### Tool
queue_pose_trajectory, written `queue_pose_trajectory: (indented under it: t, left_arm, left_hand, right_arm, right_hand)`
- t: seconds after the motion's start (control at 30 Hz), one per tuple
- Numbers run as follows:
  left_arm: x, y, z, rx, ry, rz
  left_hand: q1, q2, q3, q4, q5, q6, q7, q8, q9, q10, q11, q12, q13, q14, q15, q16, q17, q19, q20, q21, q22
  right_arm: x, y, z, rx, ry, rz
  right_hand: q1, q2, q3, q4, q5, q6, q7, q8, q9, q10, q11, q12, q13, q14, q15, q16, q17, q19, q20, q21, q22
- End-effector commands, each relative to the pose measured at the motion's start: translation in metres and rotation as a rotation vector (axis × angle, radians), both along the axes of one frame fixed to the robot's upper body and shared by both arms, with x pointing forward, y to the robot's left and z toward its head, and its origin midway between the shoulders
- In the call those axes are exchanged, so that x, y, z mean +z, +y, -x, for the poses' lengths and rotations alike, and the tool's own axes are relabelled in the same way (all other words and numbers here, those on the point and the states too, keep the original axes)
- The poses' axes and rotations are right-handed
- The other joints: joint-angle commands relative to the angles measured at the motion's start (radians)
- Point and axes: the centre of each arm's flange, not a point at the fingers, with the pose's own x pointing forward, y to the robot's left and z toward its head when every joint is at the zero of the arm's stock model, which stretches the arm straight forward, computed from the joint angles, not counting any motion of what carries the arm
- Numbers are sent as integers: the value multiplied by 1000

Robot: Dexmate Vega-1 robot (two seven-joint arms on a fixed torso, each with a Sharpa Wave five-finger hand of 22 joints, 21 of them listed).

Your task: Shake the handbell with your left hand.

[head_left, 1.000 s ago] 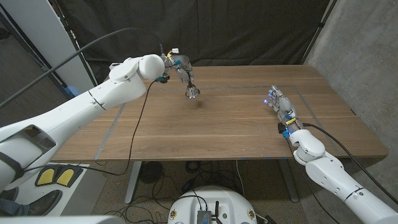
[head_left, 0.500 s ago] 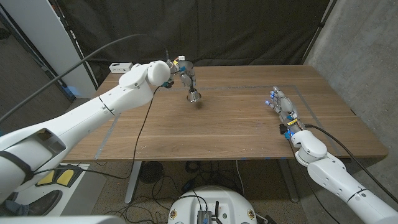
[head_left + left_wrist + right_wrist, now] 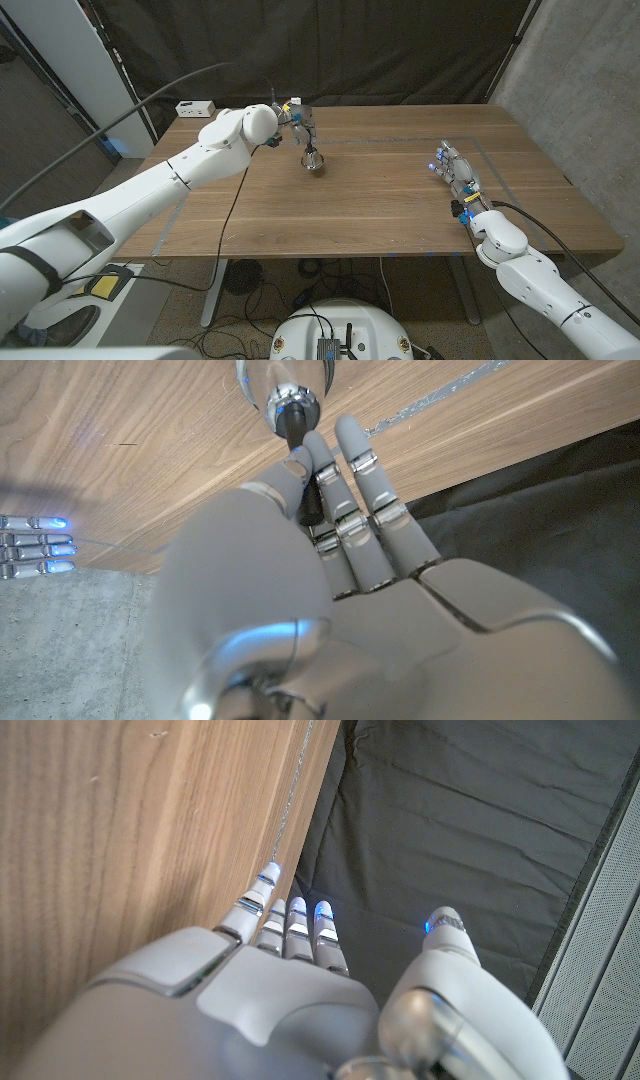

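Backdrop: black curtain (image 3: 400, 50) behind wooden table (image 3: 380, 210).
Right wall: grey concrete (image 3: 590, 90).
Left: white panel (image 3: 60, 60).
Floor: cables (image 3: 250, 310), yellow pedals (image 3: 95, 287).

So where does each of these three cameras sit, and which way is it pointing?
Head view: fixed on the robot's head, looking down over the table; both arms show, the left hand holding the bell, the right hand above the table.
Left wrist view: on the left wrist, looking along the left hand's palm at the bell it grips.
Right wrist view: on the right wrist, looking along the right hand past the table edge at a dark curtain.
Shared: head and left wrist views both show the bell, table and right hand's fingertips.
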Motion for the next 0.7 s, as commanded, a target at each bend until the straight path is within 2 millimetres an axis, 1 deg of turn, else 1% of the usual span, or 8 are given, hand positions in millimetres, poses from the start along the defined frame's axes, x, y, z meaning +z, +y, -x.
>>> queue_pose_trajectory:
  t: [0.03, 0.23, 0.5, 0.57, 0.7]
  left_arm:
    - [-10, -2, -7, -4, 4, 8]
    - [-14, -3, -11, -9, 12, 14]
    - [-19, -3, -14, -12, 11, 19]
    - [-20, -3, -15, -10, 10, 17]
    - [-24, -6, -19, -14, 23, 8]
  left_hand:
    - [11, 15, 6, 0, 6, 7, -4, -1, 2, 39, -11, 3, 377, 2, -5, 3, 3, -8, -2, 9, 2]
    - [11, 15, 6, 0, 6, 8, -4, -1, 2, 39, -15, 0, 376, 2, -5, 3, 3, -9, -2, 11, 2]
    - [10, 16, 7, 0, 6, 3, -5, -4, 4, 37, -12, -4, 375, -3, -2, 2, 3, -13, -2, 13, 1]
    - [10, 15, 7, 0, 6, 7, -2, -3, 3, 36, -13, -6, 375, -3, -3, 1, 2, -13, -2, 14, 1]
    - [9, 15, 7, 0, 6, 6, -6, -4, 3, 36, -13, -7, 374, -5, -3, 0, 2, -16, 0, 14, 1]
  right_arm:
    - [0, -1, -3, -3, 0, -8]
    - [-1, -1, -3, -5, 2, -13]
    - [-3, -1, -2, -8, 11, -14]
    - [-4, 0, -2, -8, 12, -14]
    - [-4, 0, -3, -11, 12, -19]
  right_hand:
    - [5, 1, 0, 2, 0, 10, -3, 0, 3, 10, 1, 0, 3, 9, 4, 5, 5, 7, 4, -2, 1]
    - [5, 0, -1, 2, 0, 11, -3, 1, 3, 12, 2, 0, 3, 10, 4, 6, 6, 8, 4, -2, 1]
    - [5, 1, -1, 2, 0, 13, -3, 1, 3, 14, 2, 1, 3, 10, 5, 6, 6, 9, 4, -2, 1]
    - [5, 1, -1, 2, 0, 13, -3, 1, 3, 14, 1, 1, 3, 10, 4, 6, 6, 9, 4, -2, 1]
    - [4, 1, -1, 3, 0, 13, -3, 1, 3, 15, 3, 1, 3, 12, 5, 6, 6, 9, 4, -2, 1]
